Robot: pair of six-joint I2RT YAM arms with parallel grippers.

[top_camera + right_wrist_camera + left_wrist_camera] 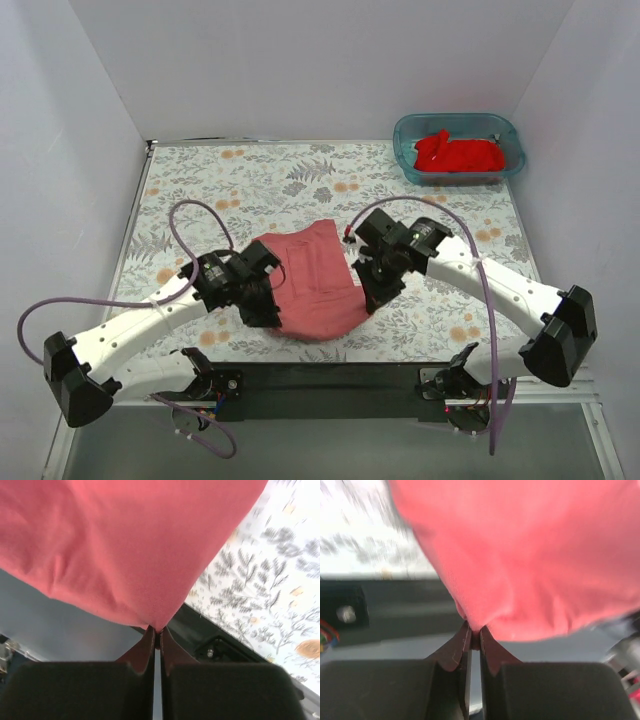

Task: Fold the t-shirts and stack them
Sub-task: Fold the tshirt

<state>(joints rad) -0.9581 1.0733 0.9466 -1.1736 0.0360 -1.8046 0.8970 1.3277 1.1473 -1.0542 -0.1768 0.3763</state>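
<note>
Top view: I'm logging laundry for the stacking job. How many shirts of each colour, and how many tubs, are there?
salmon-red t-shirt: 1
bright red t-shirt: 1
teal tub: 1
Total: 3

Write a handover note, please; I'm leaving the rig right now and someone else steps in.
Left end effector: shut on the salmon shirt, left side.
Right end effector: shut on the same shirt, right side.
Salmon shirt: mid-table, held spread out between the two arms, near edge lifted.
Red shirt: crumpled in the tub at the far right corner.
Done: nothing folded flat or stacked.
Left: finish folding the salmon shirt, fetch and fold the red one, stack both.
</note>
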